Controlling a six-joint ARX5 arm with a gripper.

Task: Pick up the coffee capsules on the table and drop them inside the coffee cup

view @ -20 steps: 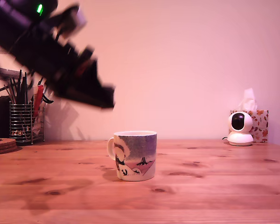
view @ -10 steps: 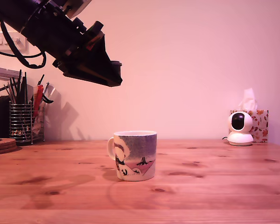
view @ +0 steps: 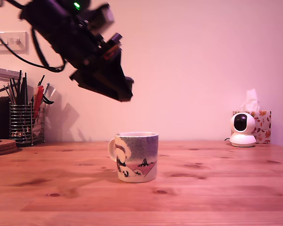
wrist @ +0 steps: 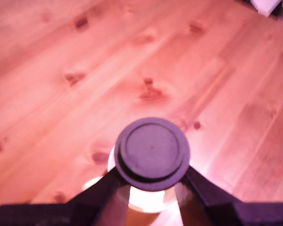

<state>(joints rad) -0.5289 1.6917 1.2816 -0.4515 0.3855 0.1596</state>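
The coffee cup [view: 136, 157] stands upright on the wooden table [view: 217, 188], handle toward the exterior view's left. My gripper [view: 125, 94] hangs high above it, slightly toward the exterior view's left, pointing down at the cup. In the wrist view the gripper [wrist: 152, 175] is shut on a dark coffee capsule [wrist: 152, 153], whose round flat face is turned to the camera. The dark fingers [wrist: 106, 188] press on either side of the capsule. Behind it shows part of the cup's white rim and inside [wrist: 148, 203]. No other capsule is in view.
A wire pen holder [view: 22, 123] full of pens and a stack of coasters [view: 2, 146] stand at the exterior view's left. A small white camera [view: 243, 129] and a tissue box [view: 262, 125] sit at the back right, by the wall.
The arm has risen and swung toward the exterior view's right, so the gripper now hangs nearly over the cup. The cup has not moved.
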